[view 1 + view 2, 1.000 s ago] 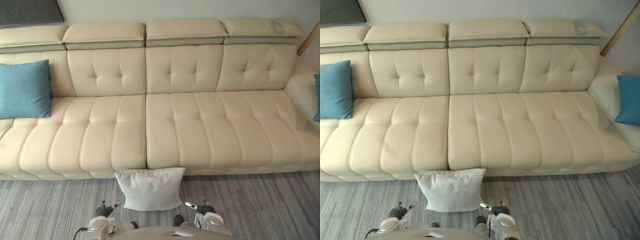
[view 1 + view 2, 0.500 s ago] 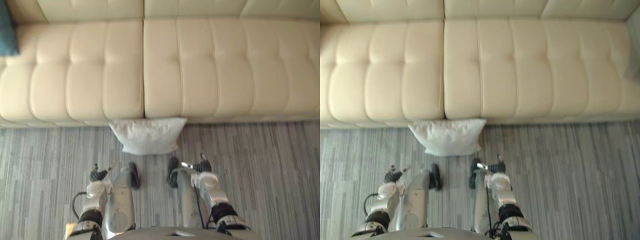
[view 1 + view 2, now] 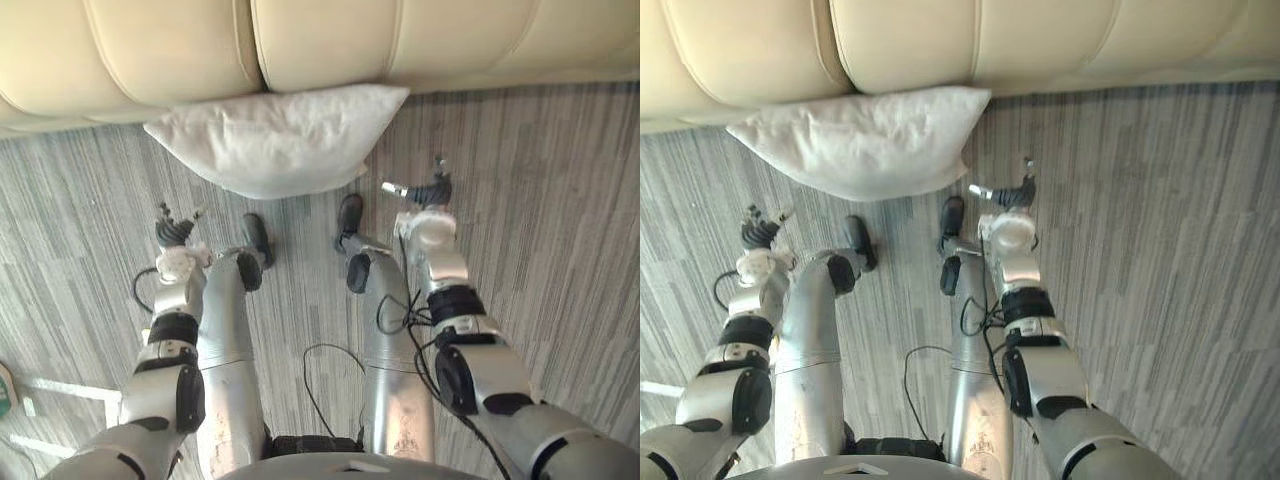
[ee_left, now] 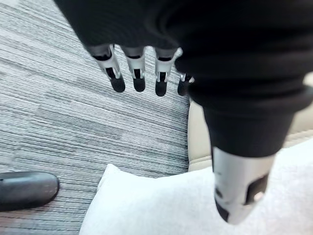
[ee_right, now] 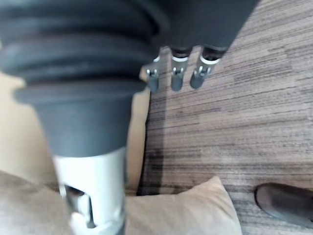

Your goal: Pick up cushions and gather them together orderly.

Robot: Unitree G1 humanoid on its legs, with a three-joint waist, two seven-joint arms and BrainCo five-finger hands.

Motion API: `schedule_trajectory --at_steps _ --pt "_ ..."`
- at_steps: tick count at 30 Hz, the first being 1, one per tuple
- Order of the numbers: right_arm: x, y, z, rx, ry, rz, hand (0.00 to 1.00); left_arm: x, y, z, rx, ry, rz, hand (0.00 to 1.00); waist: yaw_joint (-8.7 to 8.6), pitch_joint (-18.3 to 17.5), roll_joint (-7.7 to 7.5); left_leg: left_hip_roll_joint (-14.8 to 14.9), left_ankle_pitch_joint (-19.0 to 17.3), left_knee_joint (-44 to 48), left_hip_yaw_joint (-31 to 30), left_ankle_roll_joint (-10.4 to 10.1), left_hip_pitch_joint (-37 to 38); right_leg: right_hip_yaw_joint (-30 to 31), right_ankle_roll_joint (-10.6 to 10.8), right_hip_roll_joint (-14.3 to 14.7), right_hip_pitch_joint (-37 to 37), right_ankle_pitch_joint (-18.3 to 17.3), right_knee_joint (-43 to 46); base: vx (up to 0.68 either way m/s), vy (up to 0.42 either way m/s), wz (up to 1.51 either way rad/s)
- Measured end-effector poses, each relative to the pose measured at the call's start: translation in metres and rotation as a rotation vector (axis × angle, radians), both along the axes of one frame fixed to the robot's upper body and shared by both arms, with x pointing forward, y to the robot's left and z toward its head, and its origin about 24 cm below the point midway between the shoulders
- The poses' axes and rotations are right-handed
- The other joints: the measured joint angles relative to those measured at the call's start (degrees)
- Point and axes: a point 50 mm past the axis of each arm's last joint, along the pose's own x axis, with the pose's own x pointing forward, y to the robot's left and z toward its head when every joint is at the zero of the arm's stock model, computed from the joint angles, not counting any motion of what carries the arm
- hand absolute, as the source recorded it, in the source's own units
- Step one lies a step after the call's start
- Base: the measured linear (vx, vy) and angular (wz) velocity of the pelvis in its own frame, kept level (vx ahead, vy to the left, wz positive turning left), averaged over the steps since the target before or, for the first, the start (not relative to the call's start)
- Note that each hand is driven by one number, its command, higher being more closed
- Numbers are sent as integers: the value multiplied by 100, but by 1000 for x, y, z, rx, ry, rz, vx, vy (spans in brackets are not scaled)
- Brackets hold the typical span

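A cream sofa (image 3: 320, 40) runs across the far side, its seat front overhanging a grey striped floor (image 3: 560, 200). A white cushion (image 3: 275, 135) lies on the floor, its far edge against the base of the sofa, near the seam between two seat sections. The left robot hand (image 3: 175, 232) hangs over the floor, short of the cushion's left corner and apart from it, its fingers (image 4: 117, 78) straight, spread and empty. The right robot hand (image 3: 428, 190) hovers just beside the cushion's right corner without touching it, its fingers (image 5: 176, 76) likewise straight and holding nothing.
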Motion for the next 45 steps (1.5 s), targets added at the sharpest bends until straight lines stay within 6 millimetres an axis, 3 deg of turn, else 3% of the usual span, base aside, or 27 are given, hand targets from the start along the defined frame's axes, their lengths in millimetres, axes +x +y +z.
schedule_trajectory --at_steps 6,7,10,11,15,21,24,29,31,37,45 --pt "13 21 67 9 -168 33 0 18 0 65 40 -196 18 0 2 14 4 21 98 189 -59 14 -761 -11 30 -45 -791 -30 309 -67 -19 9" --pt "14 29 82 7 -209 40 100 21 -3 80 46 -239 24 0 6 23 6 20 144 209 -109 7 -916 -42 26 -51 -930 -33 362 -80 -18 14" --pt "14 40 96 19 -248 50 100 25 -7 94 48 -271 30 0 -1 25 9 17 190 236 -197 -26 -1063 -115 11 -64 -1041 -50 422 -38 -14 10" --pt "13 45 103 31 -274 51 100 27 -12 104 55 -294 26 100 -1 25 9 3 223 236 -255 -48 -1146 -162 7 -83 -1115 -75 473 -42 -27 20" --pt "9 58 119 9 -332 70 100 32 -21 128 86 -349 10 100 -6 24 9 -53 325 168 -307 -115 -1305 -205 -17 -150 -1322 -137 603 -29 -31 20" --pt "0 83 125 57 -390 116 100 33 -37 162 145 -439 -6 100 -37 24 9 -54 473 24 -506 -245 -1439 -416 -46 -147 -1372 -175 549 -22 -42 10" --pt "-2 90 127 37 -413 131 100 31 -38 170 164 -469 -3 100 -53 23 9 -53 508 -57 -535 -310 -1437 -451 -58 -137 -1371 -188 500 -26 -53 5" --pt "-9 87 124 62 -443 137 100 30 -38 174 193 -476 13 100 -23 20 8 -44 585 -100 -600 -383 -1436 -496 -102 -89 -1349 -161 446 -12 -51 -1" --pt "-10 84 116 76 -432 134 100 30 -39 175 208 -477 8 100 -34 19 7 -28 604 -135 -611 -385 -1375 -527 -223 -60 -1249 -85 385 1 -48 -5" --pt "-20 76 83 131 -397 130 100 24 -49 165 219 -487 -44 100 -140 11 3 -14 617 -345 -596 -372 -862 -575 -237 -13 -664 -46 65 2 -18 -3" --pt "-46 68 22 156 -301 145 100 -4 -64 131 232 -505 -102 100 -270 -6 -3 42 652 -965 -426 -431 650 -509 -298 186 789 157 -670 12 -41 -11"
